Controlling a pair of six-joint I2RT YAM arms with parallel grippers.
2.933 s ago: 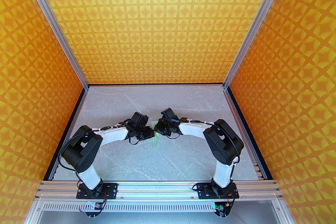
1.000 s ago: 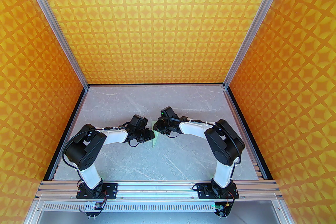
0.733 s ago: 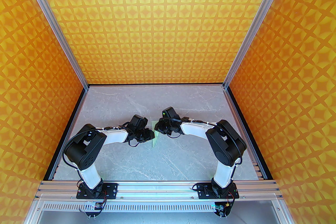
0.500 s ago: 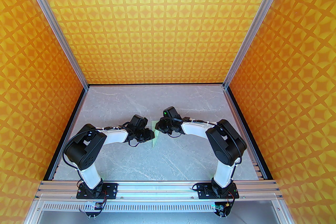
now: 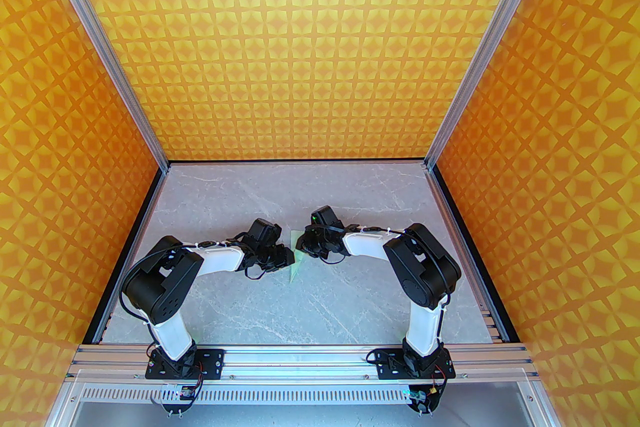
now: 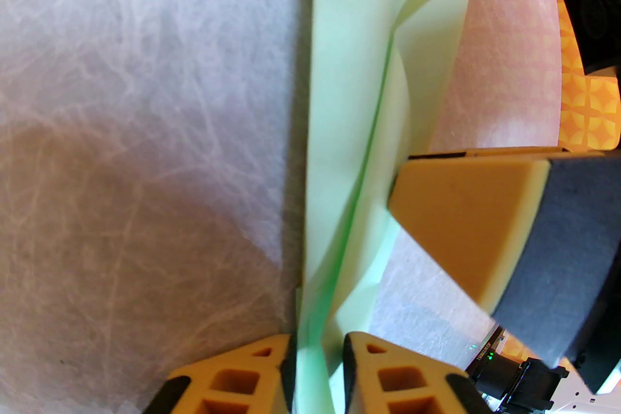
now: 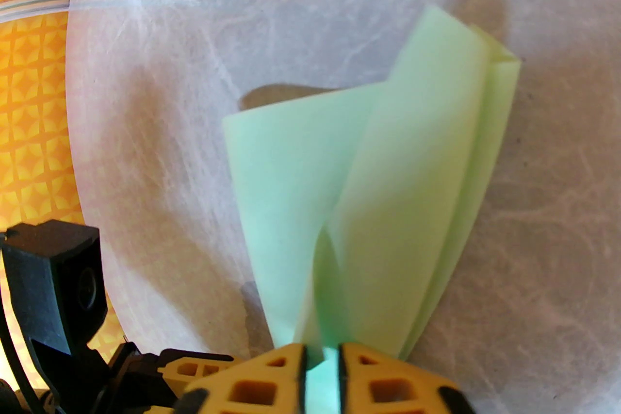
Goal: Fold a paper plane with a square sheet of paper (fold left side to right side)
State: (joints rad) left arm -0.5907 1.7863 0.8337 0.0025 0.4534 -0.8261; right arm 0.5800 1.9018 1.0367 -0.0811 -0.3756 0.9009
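The square sheet of paper (image 5: 296, 266) is pale mint green and creased into a slim, layered, pointed shape. It stands on edge on the grey table between my two wrists. In the left wrist view the paper (image 6: 344, 87) runs down into my left gripper (image 6: 318, 346), whose jaws are shut on its narrow end. In the right wrist view the paper (image 7: 388, 159) fans out from my right gripper (image 7: 322, 354), which pinches a flap. From above, the left gripper (image 5: 289, 259) and right gripper (image 5: 301, 249) nearly touch. The right gripper's orange finger (image 6: 451, 208) presses the flap's edge.
The marble-grey table (image 5: 300, 315) is walled in by orange patterned panels on three sides, with aluminium posts at the back corners (image 5: 162, 164). An aluminium rail (image 5: 310, 357) carries both arm bases at the near edge. The left wrist's black camera block (image 7: 53, 276) sits close by.
The right arm's elbow has swung a little to the left while its wrist stayed by the paper. The left arm and the paper have kept their places.
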